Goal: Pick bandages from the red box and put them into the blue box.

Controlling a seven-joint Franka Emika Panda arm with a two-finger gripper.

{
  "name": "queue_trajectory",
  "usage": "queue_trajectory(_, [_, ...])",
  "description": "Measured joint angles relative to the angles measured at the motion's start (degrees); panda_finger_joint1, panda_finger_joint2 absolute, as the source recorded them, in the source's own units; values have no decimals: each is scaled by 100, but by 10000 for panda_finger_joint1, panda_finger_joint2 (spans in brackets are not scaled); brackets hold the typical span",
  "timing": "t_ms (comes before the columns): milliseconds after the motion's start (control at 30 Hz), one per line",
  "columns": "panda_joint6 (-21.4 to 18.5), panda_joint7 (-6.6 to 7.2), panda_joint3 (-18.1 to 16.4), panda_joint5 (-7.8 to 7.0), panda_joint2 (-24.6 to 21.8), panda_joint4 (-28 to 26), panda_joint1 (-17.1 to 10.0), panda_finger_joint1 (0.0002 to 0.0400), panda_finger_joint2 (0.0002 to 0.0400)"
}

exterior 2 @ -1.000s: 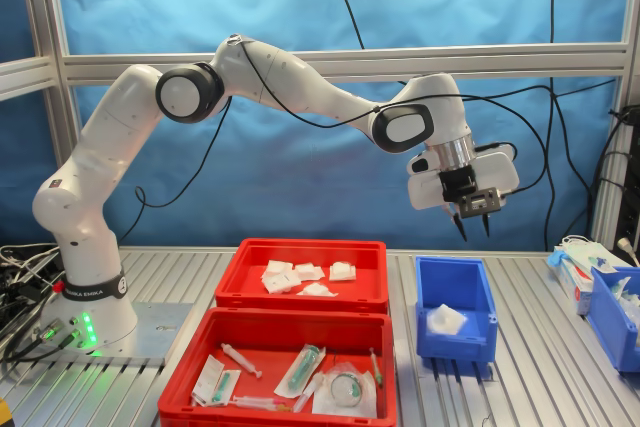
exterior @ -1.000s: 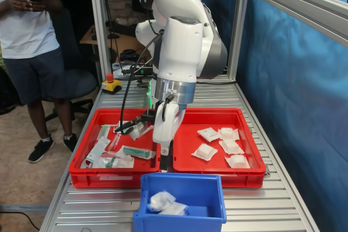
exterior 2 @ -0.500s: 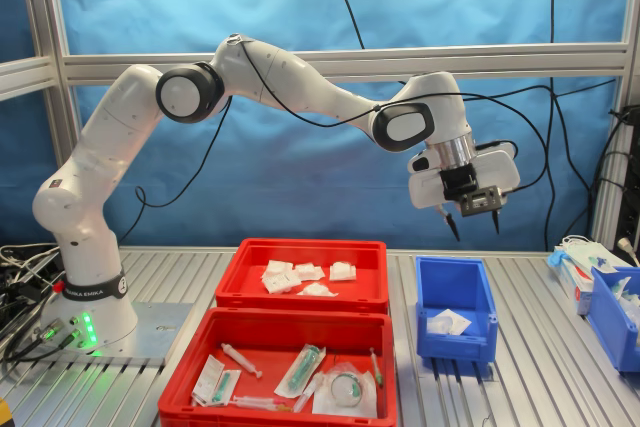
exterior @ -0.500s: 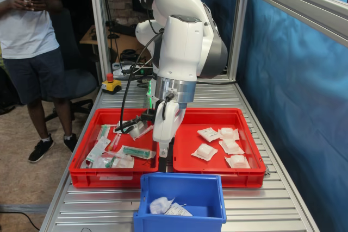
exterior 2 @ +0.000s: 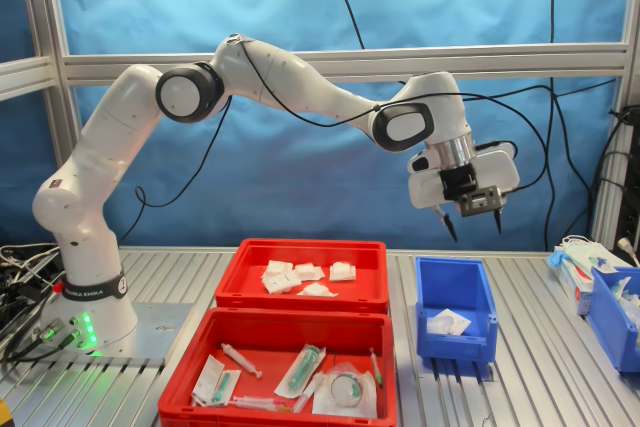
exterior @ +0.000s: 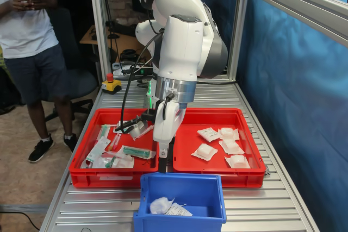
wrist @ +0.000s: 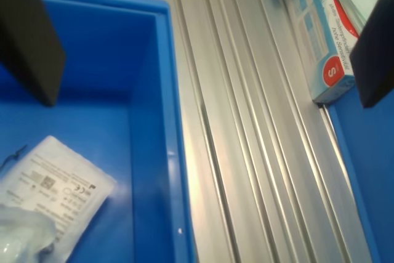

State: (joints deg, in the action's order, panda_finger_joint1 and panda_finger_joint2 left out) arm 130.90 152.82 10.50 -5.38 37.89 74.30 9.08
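Gripper: your gripper [exterior 2: 468, 220] hangs above the bright blue plastic bin [exterior 2: 457, 285] with its 2 dark fingers [wrist: 29, 35] spread apart and nothing between them.
Blue bin: it stands on the ribbed aluminium worktop [exterior 2: 530, 347], at the second exterior view's right of the 2 red trays; you see 2 white sealed bandage packets [exterior: 167, 206] lying on its floor, one with a printed label [wrist: 55, 186] facing up.
Red tray with bandages: the wide shallow red plastic tray [exterior: 182, 162] holds 5 puffy white square packets [exterior: 205, 151], loosely grouped and well apart from the gripper.
Syringe tray: the twin red tray [exterior 2: 180, 402] beside it carries long flat syringe packets [exterior 2: 301, 369].
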Motion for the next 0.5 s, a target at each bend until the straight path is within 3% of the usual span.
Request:
queue_trajectory(200, [0, 0, 3, 0, -169, 312, 28, 400, 400])
queue_trajectory(500, [0, 0, -8, -1, -819, 1308, 102, 400, 400])
